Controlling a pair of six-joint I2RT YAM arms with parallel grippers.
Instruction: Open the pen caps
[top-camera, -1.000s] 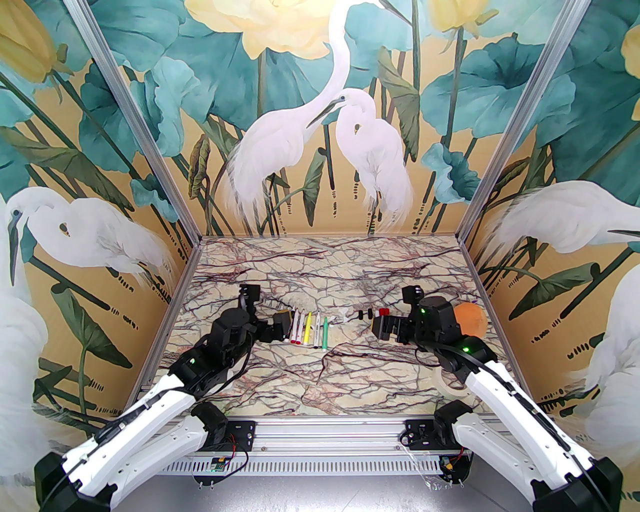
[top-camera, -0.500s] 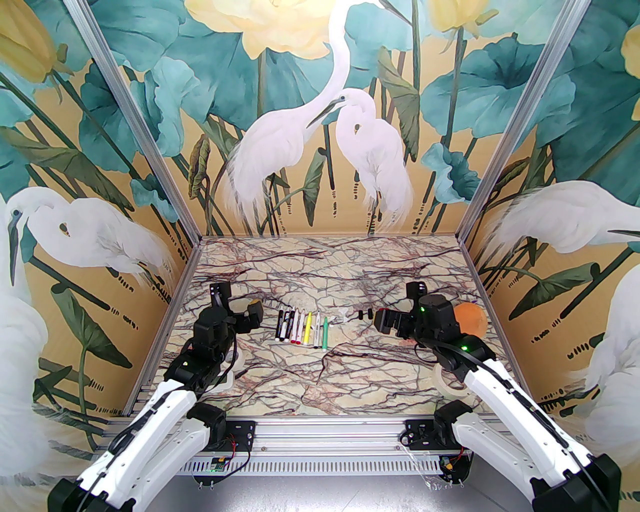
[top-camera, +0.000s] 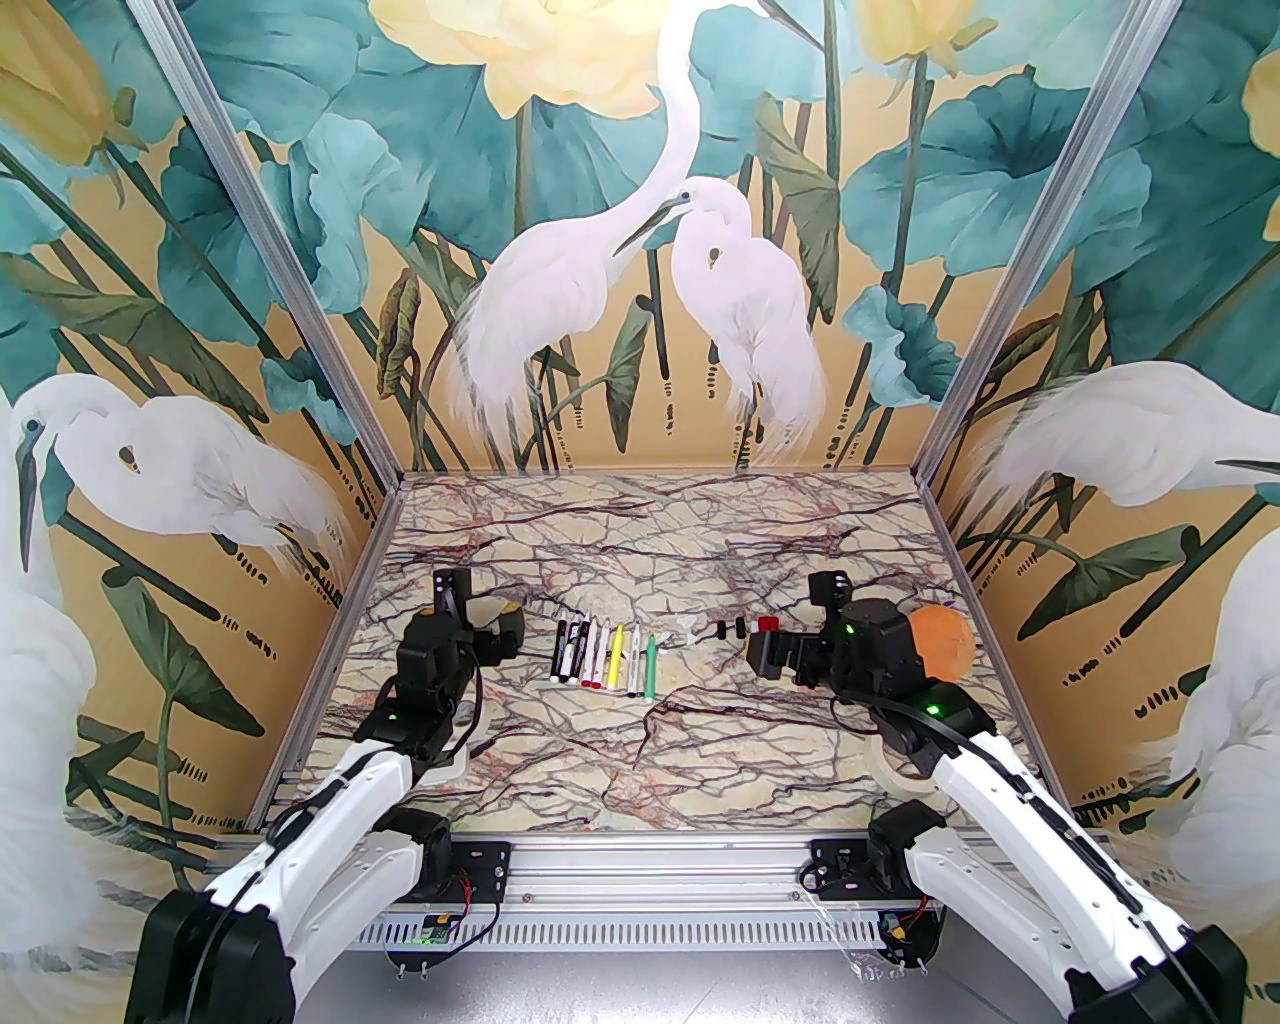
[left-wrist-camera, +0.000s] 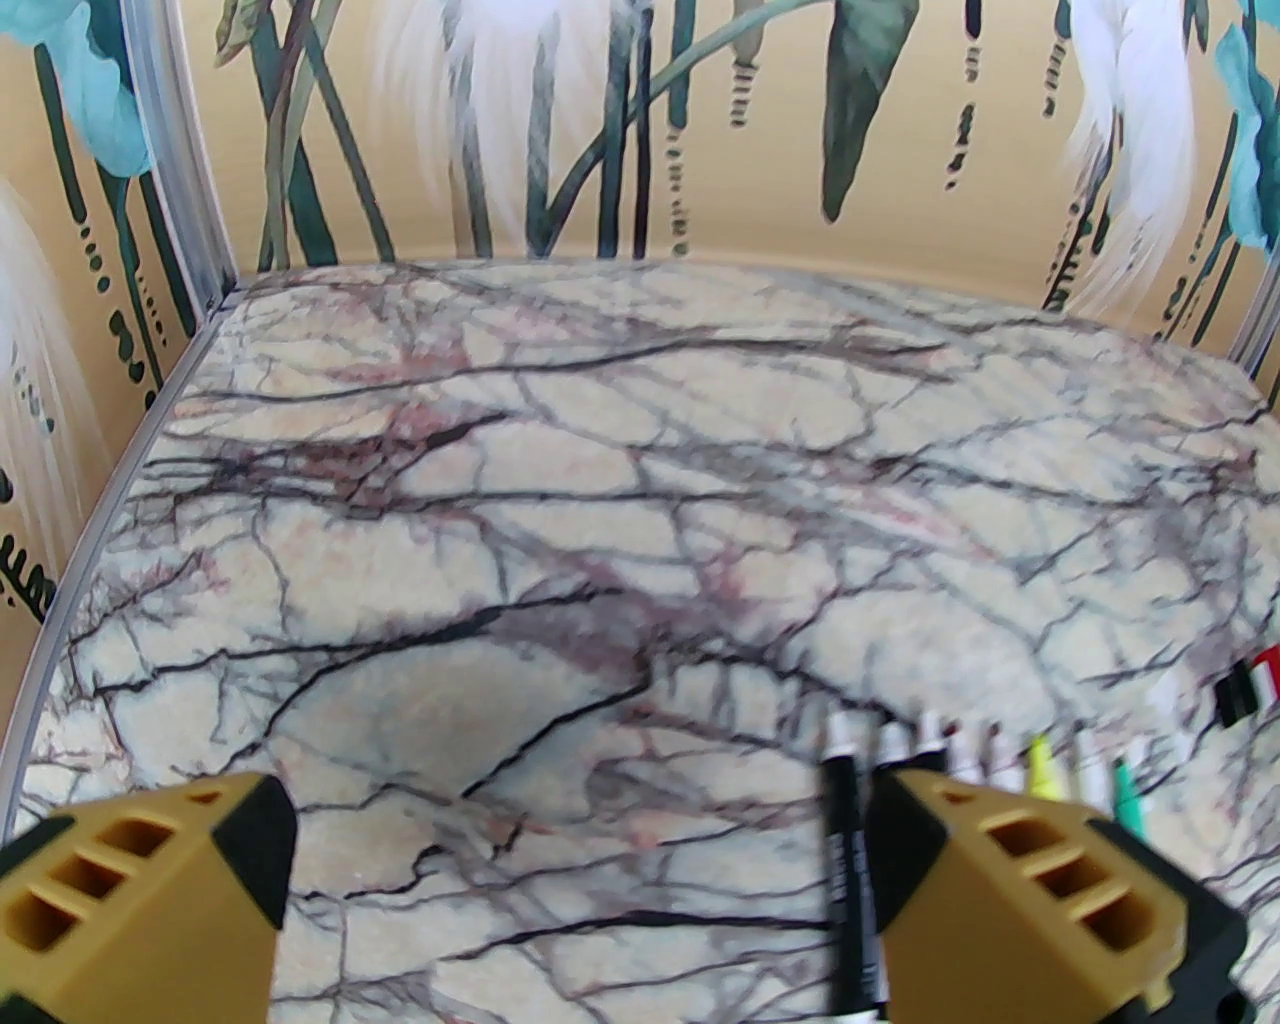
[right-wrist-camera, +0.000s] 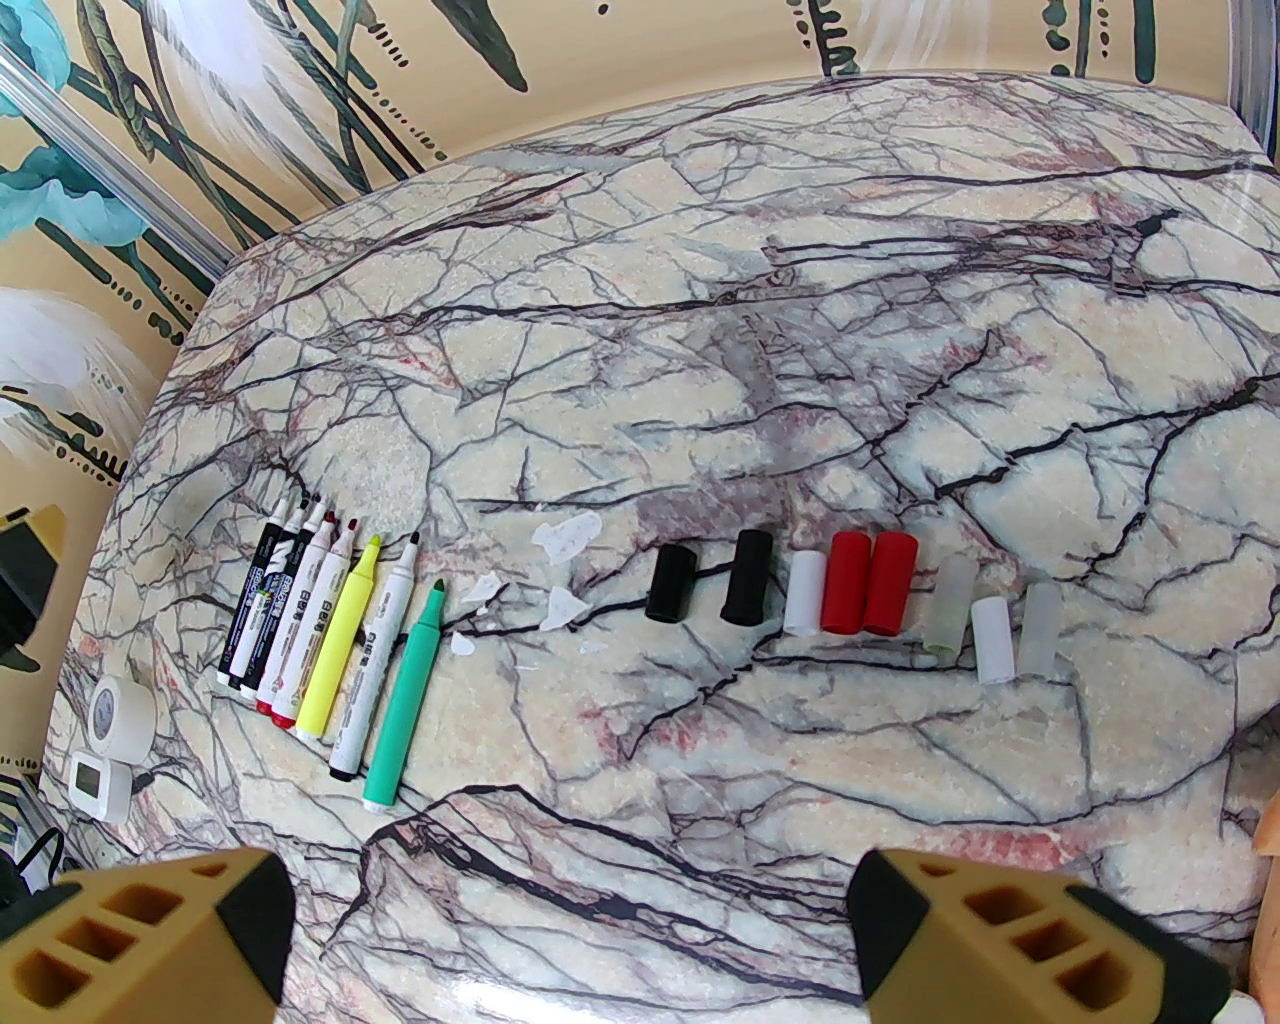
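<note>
Marble-veined counter (top-camera: 640, 540) is enclosed by heron-painted walls. Over the last second the left arm (top-camera: 350, 790) has been drawn back from the pens (right-wrist-camera: 340, 640) to the counter's left side; the right arm (top-camera: 990, 780) has barely shifted. The caps (right-wrist-camera: 848, 581) are found already off, laid in a loose row right of the pens and well apart from them; bare tips are seen on the pens. The task is judged complete or nearly so, the withdrawal reading as a retreat. Both arms are held low and stretched forward, the left wrist aimed at the back wall, the right across the counter toward the pens. The left jaws are spread fully, nothing between them, near the leftmost pen; the right jaws are likewise wide and empty, near the caps.
</note>
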